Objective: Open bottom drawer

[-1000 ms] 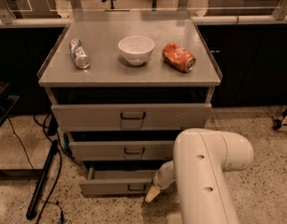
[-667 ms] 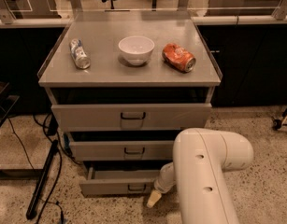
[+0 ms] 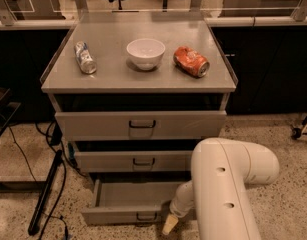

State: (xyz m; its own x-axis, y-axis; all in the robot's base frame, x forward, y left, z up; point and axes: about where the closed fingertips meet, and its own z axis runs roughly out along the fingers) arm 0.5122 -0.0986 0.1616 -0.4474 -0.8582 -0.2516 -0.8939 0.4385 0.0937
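The bottom drawer [image 3: 113, 215] is the lowest and narrowest grey front of three on the metal cabinet. It stands pulled out, and its flat grey tray [image 3: 133, 194] shows inside. Its small dark handle [image 3: 146, 216] sits at the middle of the front. My gripper [image 3: 169, 225] hangs from the white arm [image 3: 228, 184] at the drawer front's right end, just right of the handle. Most of the gripper is hidden by the arm.
The mid-sized drawer [image 3: 108, 161] is slightly out and the tall top drawer [image 3: 93, 125] stands a little forward. On the cabinet top lie a crushed silver can [image 3: 85, 57], a white bowl [image 3: 145, 53] and an orange can [image 3: 191, 61]. A black pole and cables [image 3: 45, 196] lie on the floor at left.
The bottom drawer has slid further out towards the camera. My gripper has moved down and towards the camera along with the drawer front.
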